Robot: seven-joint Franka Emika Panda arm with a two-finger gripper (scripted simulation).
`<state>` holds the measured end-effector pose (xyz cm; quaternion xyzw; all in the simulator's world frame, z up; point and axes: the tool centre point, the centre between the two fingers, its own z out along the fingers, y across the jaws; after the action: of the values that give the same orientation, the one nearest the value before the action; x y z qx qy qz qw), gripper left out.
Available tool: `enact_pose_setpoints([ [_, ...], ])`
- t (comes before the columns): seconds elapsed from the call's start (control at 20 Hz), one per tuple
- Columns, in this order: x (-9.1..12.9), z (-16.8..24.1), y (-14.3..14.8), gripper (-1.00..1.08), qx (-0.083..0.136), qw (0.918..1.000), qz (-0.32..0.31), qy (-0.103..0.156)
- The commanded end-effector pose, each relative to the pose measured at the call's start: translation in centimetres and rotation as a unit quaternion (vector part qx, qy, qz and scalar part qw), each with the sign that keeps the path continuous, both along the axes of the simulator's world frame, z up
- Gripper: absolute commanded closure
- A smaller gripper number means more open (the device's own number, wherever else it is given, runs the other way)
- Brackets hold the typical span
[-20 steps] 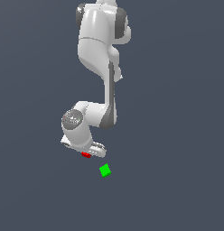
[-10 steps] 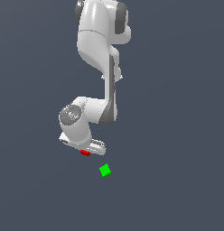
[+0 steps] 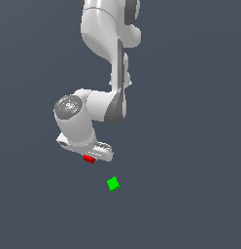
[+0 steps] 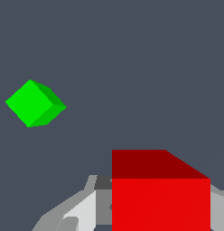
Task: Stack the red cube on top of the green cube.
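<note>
The hand [image 3: 91, 154] grips the red cube [image 4: 160, 194] by opposite flat sides; it looks light, rigid and smooth. The green cube [image 3: 112, 184] sits nearby on the desk.

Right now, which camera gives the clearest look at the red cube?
The wrist view: the red cube fills much of the frame, two faces plainly visible between the gripper's fingers. In the exterior view only a small red sliver peeks from under the gripper, mostly covered.
</note>
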<state>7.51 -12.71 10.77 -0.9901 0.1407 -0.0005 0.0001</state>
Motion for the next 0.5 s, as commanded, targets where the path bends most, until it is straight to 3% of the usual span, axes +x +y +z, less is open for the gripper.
enact_pose_setpoints([
  [0.0, -0.01, 0.88, -0.01, 1.08, 0.000, 1.0000, 0.000, 0.001],
  [0.45, 0.35, 0.98, 0.28, 1.08, 0.000, 1.0000, 0.000, 0.000],
])
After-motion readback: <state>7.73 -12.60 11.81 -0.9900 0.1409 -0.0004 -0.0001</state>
